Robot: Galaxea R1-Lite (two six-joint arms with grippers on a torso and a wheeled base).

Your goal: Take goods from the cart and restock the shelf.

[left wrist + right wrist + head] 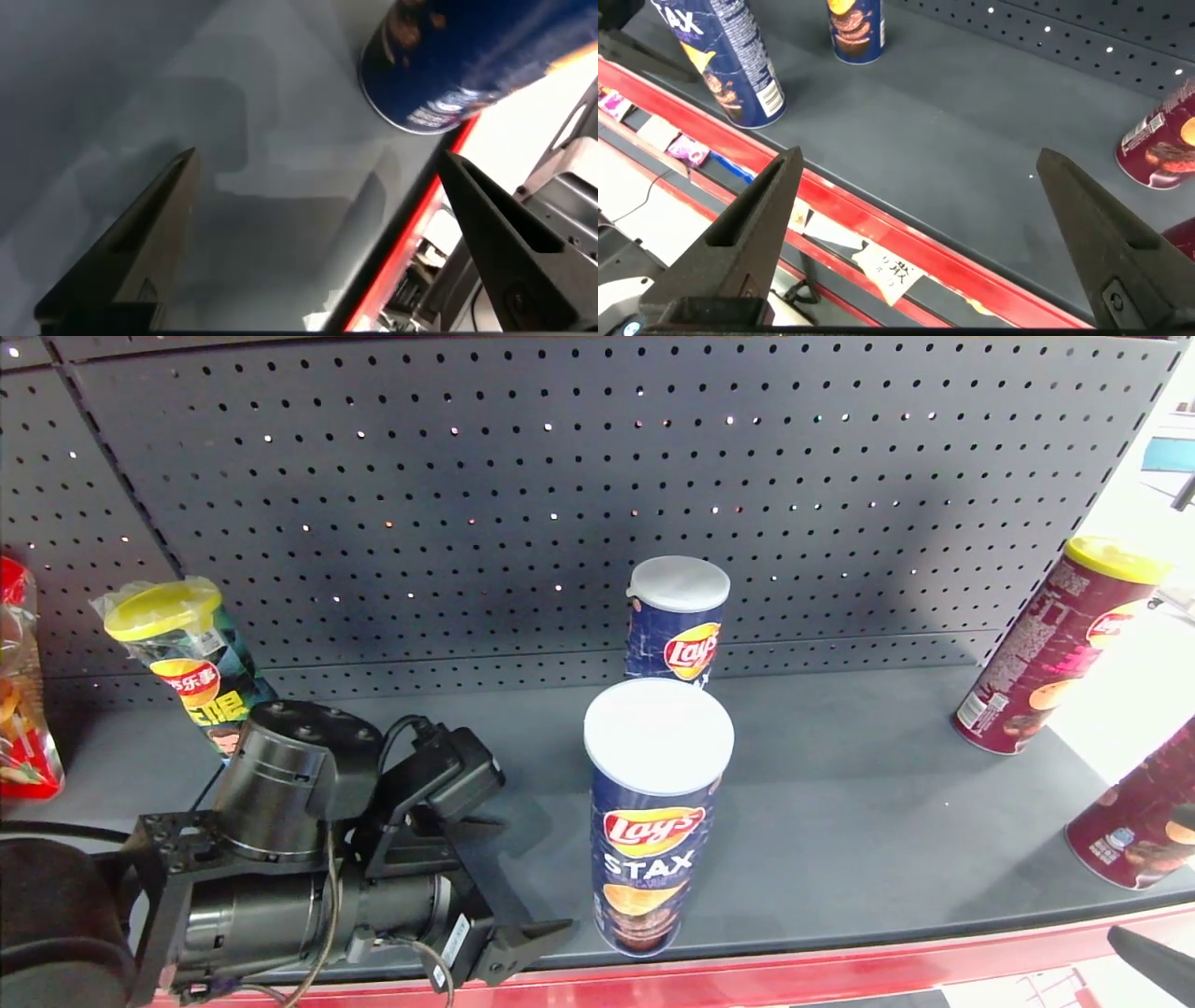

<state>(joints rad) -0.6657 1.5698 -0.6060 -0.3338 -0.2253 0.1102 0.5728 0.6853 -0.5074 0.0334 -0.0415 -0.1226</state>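
Blue can [656, 821] stands label-out at the shelf [840, 803] edge, lower centre, fronting its twin [674, 625] for shoppers; left gripper [532, 875] and right gripper [915, 154] both gape empty.

From the head: looks forward and down on the shelf [840, 821] from close in front. From the left wrist: sits low over the shelf, faces past the left end effector [318, 152] toward the front blue can [448, 65] and the red edge [411, 233]. From the right wrist: looks from outside the edge, past the right end effector [920, 152], inward over the shelf. Shares that can and edge across all three.
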